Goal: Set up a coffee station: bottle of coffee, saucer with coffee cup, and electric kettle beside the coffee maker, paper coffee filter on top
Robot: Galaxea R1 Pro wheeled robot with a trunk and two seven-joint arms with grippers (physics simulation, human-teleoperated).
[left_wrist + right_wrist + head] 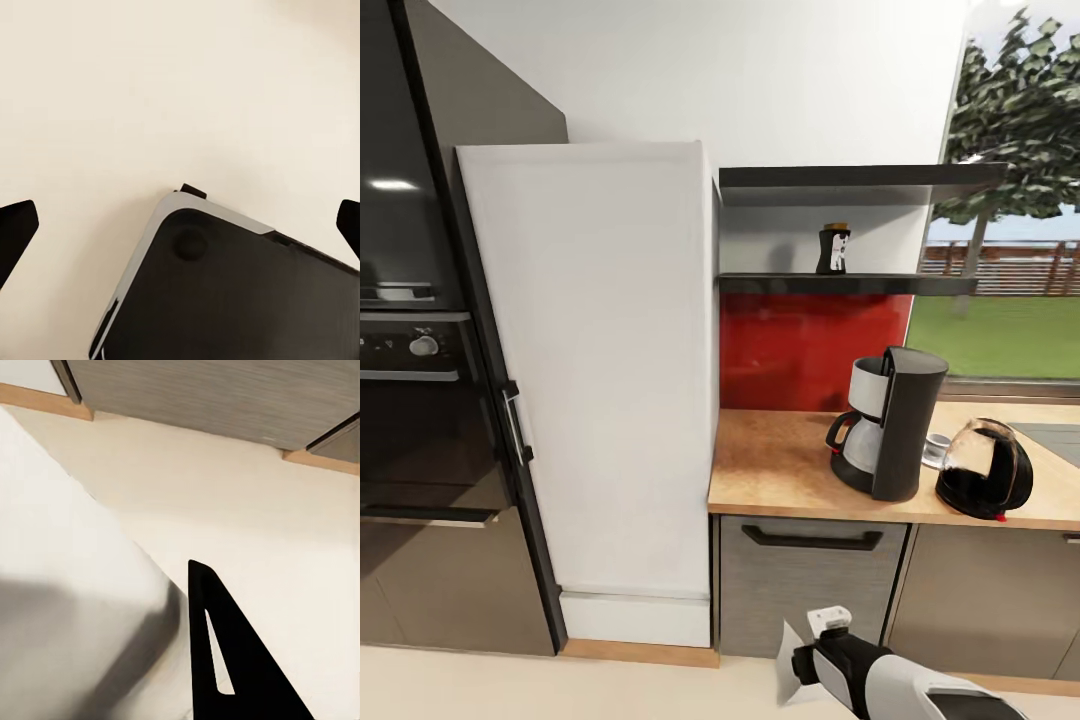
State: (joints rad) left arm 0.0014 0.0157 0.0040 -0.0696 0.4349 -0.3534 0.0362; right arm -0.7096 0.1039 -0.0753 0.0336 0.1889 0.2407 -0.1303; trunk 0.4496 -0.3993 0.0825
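The black and silver coffee maker (885, 425) stands on the wooden countertop (775, 460). Behind it, to its right, sits a white coffee cup (937, 443) on a saucer. The dark electric kettle (985, 470) leans at the counter's front right. On the lower shelf (850, 284) above stands the dark bottle of coffee (833, 248). Low in front of the drawer, my right gripper (807, 660) is shut on a white paper coffee filter (790, 648); the filter (67, 585) hides one finger beside the black finger (232, 660). My left gripper (180, 229) is open over the floor and my own base (225, 292).
A tall white cabinet (595, 380) stands left of the counter, with a black oven column (410, 400) further left. A grey drawer (810, 570) sits under the counter. A red backsplash (800, 350) and a window (1010, 300) lie behind. Beige floor (510, 685) lies below.
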